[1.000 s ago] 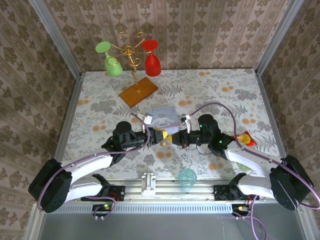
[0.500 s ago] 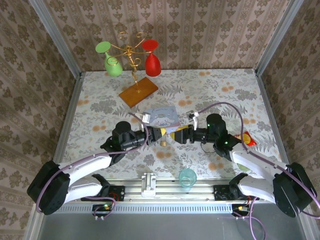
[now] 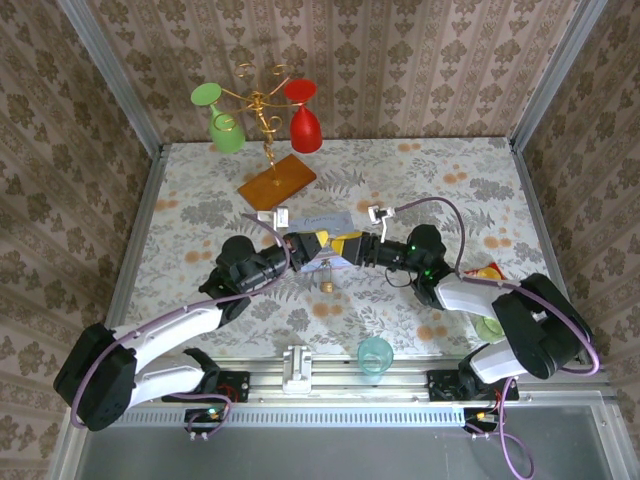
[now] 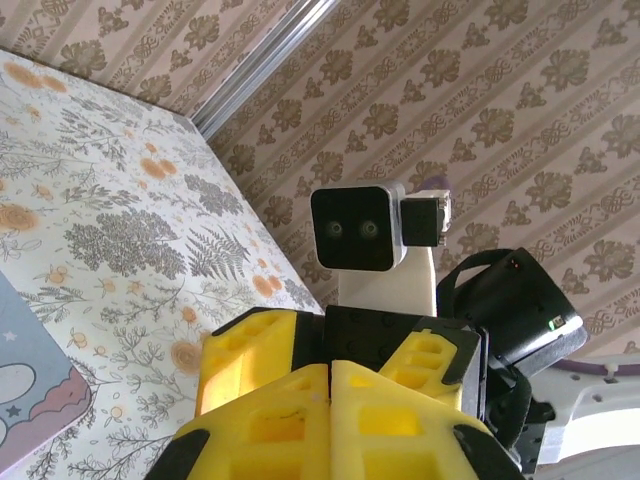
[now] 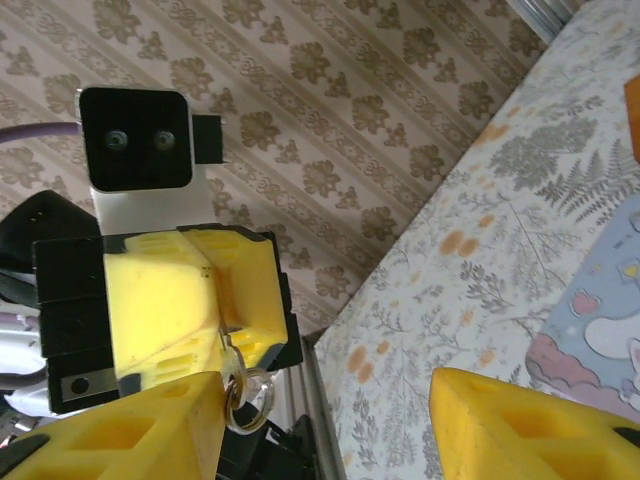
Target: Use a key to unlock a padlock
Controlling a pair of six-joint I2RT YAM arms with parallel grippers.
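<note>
Floral tabletop (image 3: pixel 200 215); padlock (image 3: pixel 326 287) near left claw (image 3: pixel 324 243).

A staged robot test cell — wallpapered panels (image 3: pixel 400 60) in aluminium framing (image 3: pixel 122 85), floral-cloth table (image 3: pixel 420 180)

2 white arms (image 3: pixel 185 325) with black joints and purple cables (image 3: pixel 432 199) — blocky, ribbed yellow fingers (image 4: pixel 270 400).

The left end effector (image 4: pixel 330 378) is closed at the bottom, facing the right end effector (image 4: pixel 342 342), spread wide beneath its wrist camera (image 4: pixel 358 228), above the table (image 4: pixel 110 230)
</note>
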